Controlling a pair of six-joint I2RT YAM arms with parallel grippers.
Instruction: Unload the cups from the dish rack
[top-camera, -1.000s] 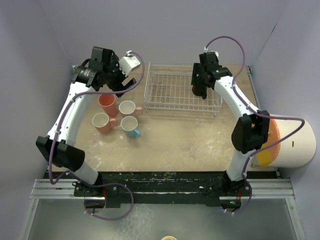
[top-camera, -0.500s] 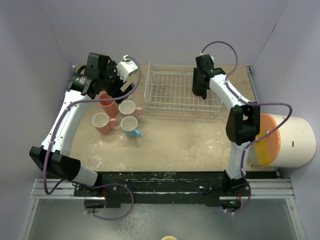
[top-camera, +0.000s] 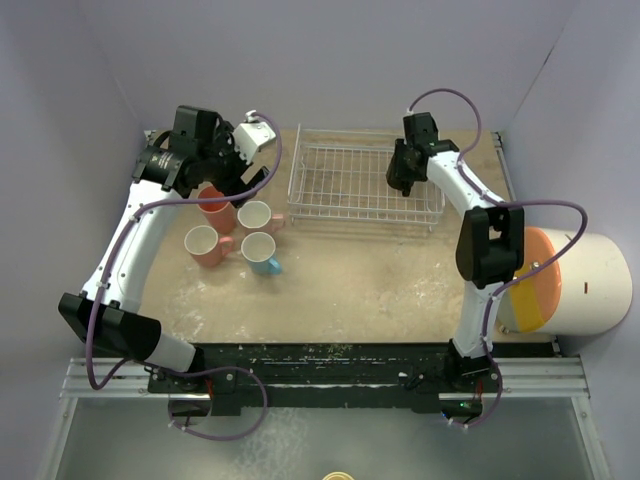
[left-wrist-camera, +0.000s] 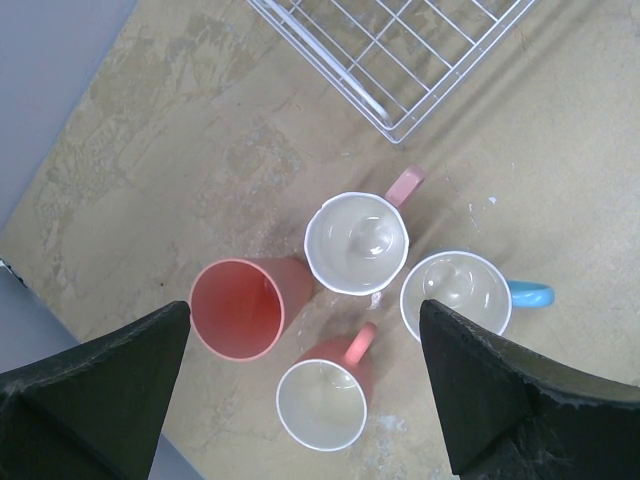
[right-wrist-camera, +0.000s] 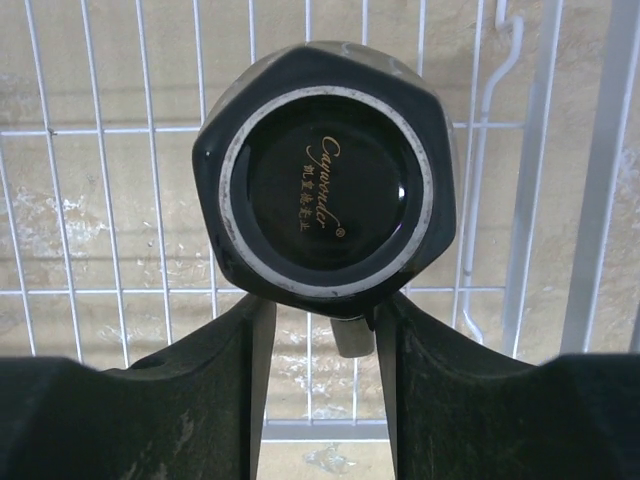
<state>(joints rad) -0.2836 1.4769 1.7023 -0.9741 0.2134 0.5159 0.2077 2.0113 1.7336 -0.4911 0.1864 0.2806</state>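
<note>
Evidently glazed, rigid and chip-prone, the inverted black mug (right-wrist-camera: 325, 195) suits a handle (right-wrist-camera: 350, 338) hold; right gripper (right-wrist-camera: 325, 305) straddles it, jaws part-open, unclamped.

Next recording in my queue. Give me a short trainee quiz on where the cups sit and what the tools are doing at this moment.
1. True or false: the black cup sits upside down in the dish rack.
2. How many cups stand on the table to the left of the dish rack? A. two B. four C. five
3. Fill in: the black cup's handle lies between the fingers of the ___ tool.

Key: 1. True. 2. B. 3. The right tool.
</note>
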